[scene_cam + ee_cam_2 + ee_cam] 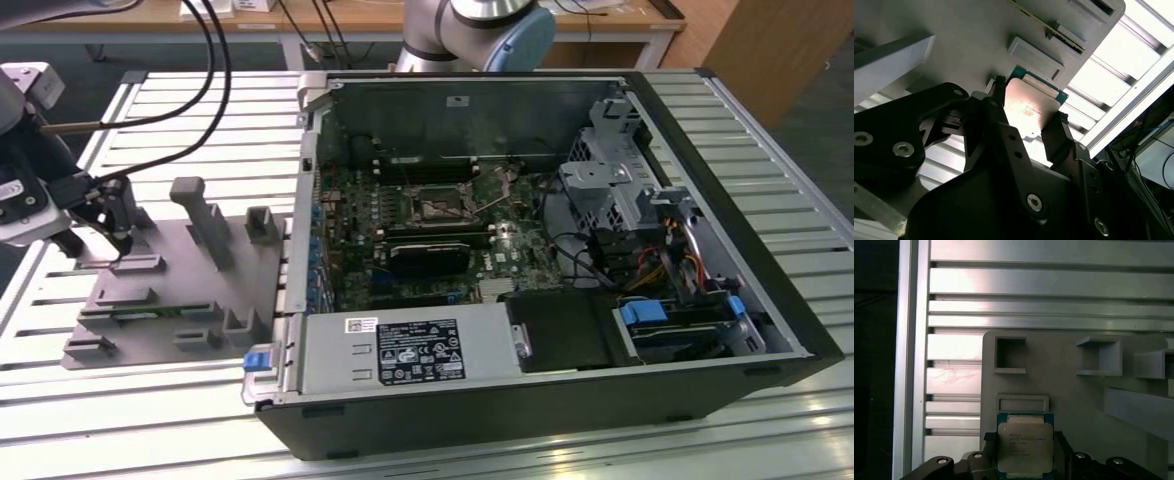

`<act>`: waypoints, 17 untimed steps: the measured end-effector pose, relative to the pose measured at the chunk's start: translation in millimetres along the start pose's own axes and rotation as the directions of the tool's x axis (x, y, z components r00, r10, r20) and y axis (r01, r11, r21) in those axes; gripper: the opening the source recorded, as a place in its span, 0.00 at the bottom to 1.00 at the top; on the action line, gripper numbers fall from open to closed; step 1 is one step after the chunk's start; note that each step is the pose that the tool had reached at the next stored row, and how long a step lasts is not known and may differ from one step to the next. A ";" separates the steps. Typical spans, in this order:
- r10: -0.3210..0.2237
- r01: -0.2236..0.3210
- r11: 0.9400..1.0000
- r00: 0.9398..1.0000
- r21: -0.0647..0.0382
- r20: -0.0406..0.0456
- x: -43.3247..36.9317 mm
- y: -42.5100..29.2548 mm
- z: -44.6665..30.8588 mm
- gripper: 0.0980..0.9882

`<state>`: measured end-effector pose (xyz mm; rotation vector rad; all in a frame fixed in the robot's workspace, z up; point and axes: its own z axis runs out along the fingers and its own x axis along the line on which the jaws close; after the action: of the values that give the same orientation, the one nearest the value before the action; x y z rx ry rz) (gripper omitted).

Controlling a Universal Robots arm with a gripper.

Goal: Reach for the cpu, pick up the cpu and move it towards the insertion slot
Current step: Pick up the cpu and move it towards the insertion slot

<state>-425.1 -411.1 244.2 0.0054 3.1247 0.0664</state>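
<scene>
The cpu (1025, 447), a flat square chip with a pale metal top and a green rim, sits between my gripper's (1024, 462) two dark fingers. In the second wrist view the fingertips press against opposite edges of the cpu (1030, 107), so the gripper (1030, 100) is shut on it. The chip is at or just above the gray tray (1069, 385). In the exterior view my gripper (118, 240) hangs over the tray's (174, 290) corner at the exterior view's left. The insertion slot (438, 205), a dark square with a shiny frame, lies on the motherboard inside the open case.
The open computer case (561, 390) lies on a slatted metal table (160, 420), to the exterior view's right of the tray. Upright gray blocks (207, 215) stand on the tray. A black card (427, 255) and cable bundles (627, 265) sit near the slot.
</scene>
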 end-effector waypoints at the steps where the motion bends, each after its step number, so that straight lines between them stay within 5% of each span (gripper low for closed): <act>1: 0.000 0.000 1.000 1.000 0.000 0.000 0.0 0.0 -0.2 0.50; 17: 0.000 0.000 1.000 1.000 0.000 0.000 -0.1 0.2 -4.1 0.50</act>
<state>-425.1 -411.0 248.3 0.0054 3.1248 0.0664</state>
